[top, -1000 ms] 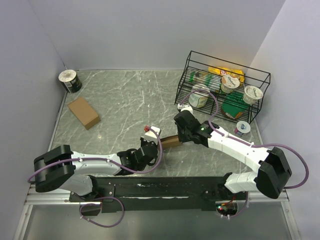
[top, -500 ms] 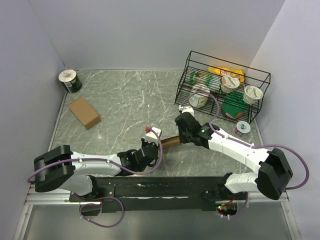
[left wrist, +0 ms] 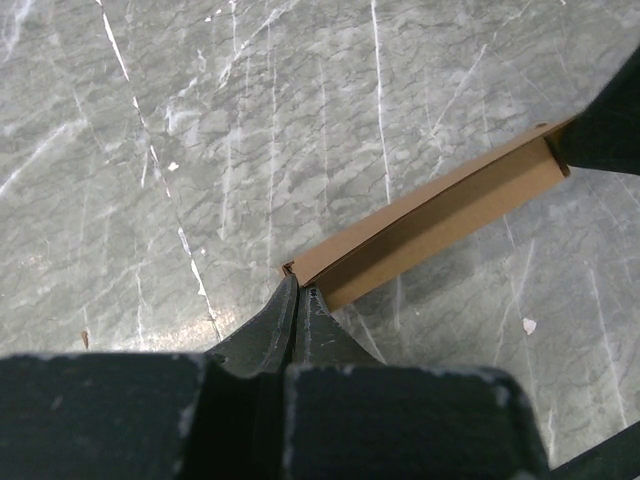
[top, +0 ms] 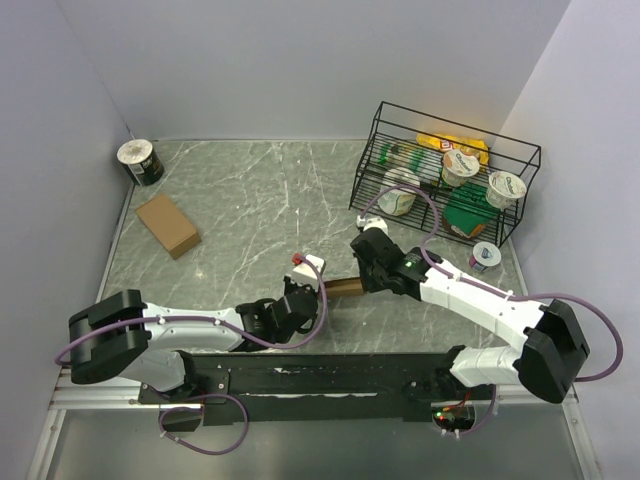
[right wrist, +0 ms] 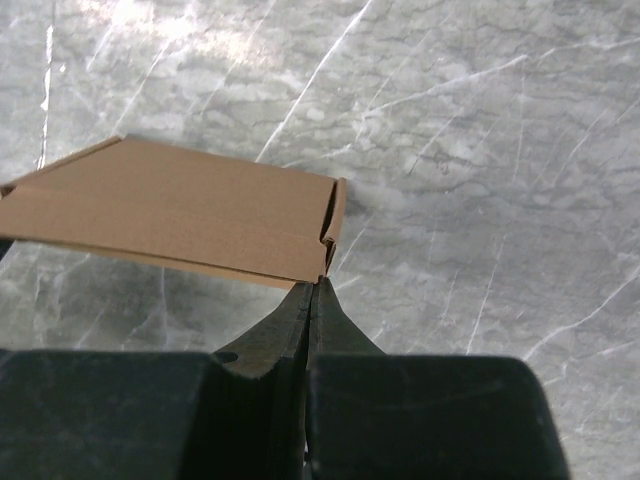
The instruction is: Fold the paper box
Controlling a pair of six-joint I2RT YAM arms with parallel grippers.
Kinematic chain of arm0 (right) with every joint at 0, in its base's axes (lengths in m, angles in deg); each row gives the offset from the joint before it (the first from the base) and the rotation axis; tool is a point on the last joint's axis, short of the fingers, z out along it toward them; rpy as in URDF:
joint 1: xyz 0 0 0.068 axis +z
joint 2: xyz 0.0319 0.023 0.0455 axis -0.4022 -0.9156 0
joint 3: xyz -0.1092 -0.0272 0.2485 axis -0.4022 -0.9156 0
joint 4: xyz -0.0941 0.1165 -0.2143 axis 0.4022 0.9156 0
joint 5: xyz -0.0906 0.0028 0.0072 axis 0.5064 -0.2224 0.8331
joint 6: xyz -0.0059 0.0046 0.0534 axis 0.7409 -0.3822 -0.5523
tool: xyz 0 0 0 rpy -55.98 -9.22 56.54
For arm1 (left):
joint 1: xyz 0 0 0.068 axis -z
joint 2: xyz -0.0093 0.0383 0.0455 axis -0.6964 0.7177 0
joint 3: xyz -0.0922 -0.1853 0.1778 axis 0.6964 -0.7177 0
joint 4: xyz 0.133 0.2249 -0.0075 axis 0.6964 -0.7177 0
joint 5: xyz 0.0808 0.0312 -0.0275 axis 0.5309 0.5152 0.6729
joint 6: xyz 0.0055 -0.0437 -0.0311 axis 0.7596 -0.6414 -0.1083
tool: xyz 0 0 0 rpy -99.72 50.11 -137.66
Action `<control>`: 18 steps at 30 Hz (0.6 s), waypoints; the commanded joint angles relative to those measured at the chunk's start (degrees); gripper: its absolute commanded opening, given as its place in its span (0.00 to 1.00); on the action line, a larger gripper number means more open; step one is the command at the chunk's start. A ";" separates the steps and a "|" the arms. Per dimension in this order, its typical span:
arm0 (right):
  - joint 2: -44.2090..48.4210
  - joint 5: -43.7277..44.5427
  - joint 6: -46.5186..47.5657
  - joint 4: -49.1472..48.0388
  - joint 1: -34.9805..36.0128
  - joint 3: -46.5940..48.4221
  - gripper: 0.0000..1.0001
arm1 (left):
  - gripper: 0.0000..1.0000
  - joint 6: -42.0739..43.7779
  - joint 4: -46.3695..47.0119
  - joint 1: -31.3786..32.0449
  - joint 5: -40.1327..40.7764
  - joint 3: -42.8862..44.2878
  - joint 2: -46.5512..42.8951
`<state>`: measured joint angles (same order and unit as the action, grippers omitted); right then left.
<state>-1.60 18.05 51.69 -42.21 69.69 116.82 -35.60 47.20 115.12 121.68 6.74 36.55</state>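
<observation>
The paper box (top: 343,287) is a flat brown cardboard box held up between my two grippers near the table's front middle. In the left wrist view the paper box (left wrist: 440,215) runs up to the right from my left gripper (left wrist: 298,292), which is shut with its tips against the box's near corner. My right gripper (right wrist: 318,283) is also shut, its tips touching the bottom right corner of the paper box (right wrist: 180,215), next to a notched end flap. From above, the left gripper (top: 320,292) and right gripper (top: 366,282) sit at opposite ends. Each pair of jaws pinches a thin edge of the cardboard.
Another brown cardboard box (top: 168,225) lies at the left, with a small roll (top: 140,162) in the far left corner. A black wire rack (top: 445,175) with cups and packets stands at the far right. A small cup (top: 485,256) sits in front of it.
The right gripper and the paper box have shifted very slightly right and toward the near edge. The left arm has barely moved. Both grippers stay shut.
</observation>
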 commanded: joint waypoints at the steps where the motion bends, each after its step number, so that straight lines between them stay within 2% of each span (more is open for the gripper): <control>1: 3.23 -6.98 -2.51 -4.14 0.52 1.91 0.00 | 0.01 -0.01 -10.91 1.18 -10.65 -0.80 5.76; 10: 6.57 -13.75 -4.10 -7.75 -3.70 -1.16 0.00 | 0.01 1.14 -11.18 1.35 -11.27 -0.19 7.35; 18: 6.31 -14.72 -4.01 -9.34 -5.11 -3.28 0.00 | 0.01 1.05 -11.45 1.27 -11.36 0.08 7.61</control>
<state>3.58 9.33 49.50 -44.22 64.07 113.72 -34.05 46.52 115.12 122.77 9.07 39.63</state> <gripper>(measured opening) 0.007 0.022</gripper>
